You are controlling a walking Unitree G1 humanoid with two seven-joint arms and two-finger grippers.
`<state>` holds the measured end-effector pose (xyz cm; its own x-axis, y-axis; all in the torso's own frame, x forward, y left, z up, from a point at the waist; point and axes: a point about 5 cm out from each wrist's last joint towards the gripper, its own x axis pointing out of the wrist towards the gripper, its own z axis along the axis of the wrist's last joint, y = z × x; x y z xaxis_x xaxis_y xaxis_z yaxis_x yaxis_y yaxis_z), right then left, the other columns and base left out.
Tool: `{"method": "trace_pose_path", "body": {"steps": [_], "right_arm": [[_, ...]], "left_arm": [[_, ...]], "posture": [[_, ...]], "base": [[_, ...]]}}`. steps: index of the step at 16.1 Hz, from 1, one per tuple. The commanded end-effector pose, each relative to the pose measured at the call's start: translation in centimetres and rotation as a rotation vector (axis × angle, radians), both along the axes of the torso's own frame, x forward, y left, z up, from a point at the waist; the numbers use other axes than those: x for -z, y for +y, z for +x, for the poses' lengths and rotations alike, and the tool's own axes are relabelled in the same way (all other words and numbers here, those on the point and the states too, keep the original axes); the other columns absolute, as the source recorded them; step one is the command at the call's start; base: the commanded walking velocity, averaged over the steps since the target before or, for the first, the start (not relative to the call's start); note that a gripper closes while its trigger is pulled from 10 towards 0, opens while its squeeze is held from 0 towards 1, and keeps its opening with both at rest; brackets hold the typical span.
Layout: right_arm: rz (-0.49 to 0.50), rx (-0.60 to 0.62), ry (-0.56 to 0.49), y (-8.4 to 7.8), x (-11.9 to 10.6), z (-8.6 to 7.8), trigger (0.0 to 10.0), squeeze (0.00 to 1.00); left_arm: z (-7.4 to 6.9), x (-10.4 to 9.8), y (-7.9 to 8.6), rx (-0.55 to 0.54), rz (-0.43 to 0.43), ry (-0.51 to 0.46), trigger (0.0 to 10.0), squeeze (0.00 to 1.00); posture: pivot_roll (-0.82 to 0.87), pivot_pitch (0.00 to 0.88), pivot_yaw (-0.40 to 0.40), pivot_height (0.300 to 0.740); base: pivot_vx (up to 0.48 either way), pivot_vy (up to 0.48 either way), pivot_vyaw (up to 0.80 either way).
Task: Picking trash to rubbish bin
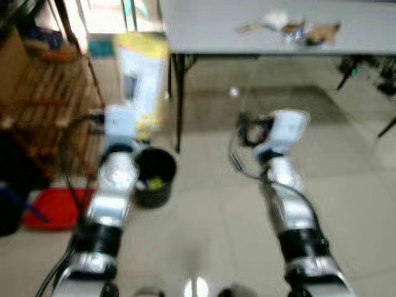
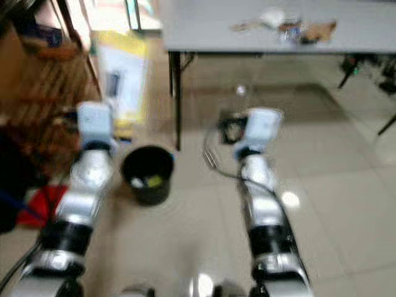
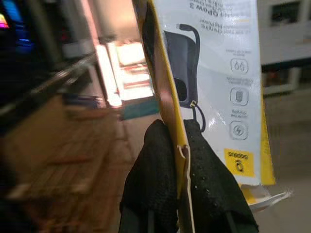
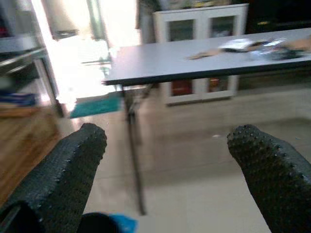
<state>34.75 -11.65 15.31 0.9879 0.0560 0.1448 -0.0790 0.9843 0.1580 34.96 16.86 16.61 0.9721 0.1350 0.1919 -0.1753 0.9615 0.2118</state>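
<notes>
While the left pincer [image 3: 182,160] clamps the yellow-and-white package [image 1: 143,80], the black bin [image 1: 153,176] sits just below and beside it; next, carry it over the rim and release. Right pincer [image 4: 167,160] hangs released.

**Soft, blurred head views; bright light from the upper left**

Both head views are smeared by motion blur: the arms, the black bin [image 1: 154,176] and the litter on the tabletop [image 1: 204,28] have no crisp edges. Daylight pours in at the upper left, washing out the floor there. A white glare spot [image 2: 289,199] sits on the tiles, another at the bottom centre. The tabletop casts a broad dark shadow beneath it. The left wrist view is dim at its left, with a burnt-out bright patch [image 3: 129,68] in the middle. The right wrist view blows out at the upper left, with a soft background.
</notes>
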Motion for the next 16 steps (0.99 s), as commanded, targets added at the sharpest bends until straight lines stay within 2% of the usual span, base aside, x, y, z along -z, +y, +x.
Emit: {"method": "trace_pose_path", "body": {"steps": [1, 3, 13, 16], "right_arm": [[-0.004, 0.023, -0.002, -1.00, -0.23, 0.14, 10.0, 0.00], [-0.004, 0.020, 0.002, -0.96, -0.17, 0.14, 10.0, 0.00], [-0.008, 0.013, 0.013, -0.78, -0.03, 0.16, 10.0, 0.00], [-0.007, 0.011, 0.016, -0.78, 0.03, 0.14, 10.0, 0.00]], "left_arm": [[0.02, -0.17, -1.05, 0.025, -0.005, -0.009, 10.0, 0.00], [0.03, -0.15, -1.07, 0.026, -0.003, -0.007, 10.0, 0.00], [0.04, 0.11, -1.59, 0.061, -0.010, 0.008, 10.0, 0.00], [0.10, 0.18, -1.39, 0.051, -0.008, 0.016, 10.0, 0.00]], "posture": [[0.00, 0.100, -0.053, 0.740], [0.00, 0.101, -0.052, 0.740], [0.00, 0.101, -0.050, 0.740], [0.01, 0.102, -0.050, 0.740]], "base": [[0.000, 0.352, 0.00], [0.000, 0.343, 0.00], [0.000, 0.000, 0.00], [0.000, 0.480, 0.00]]}}
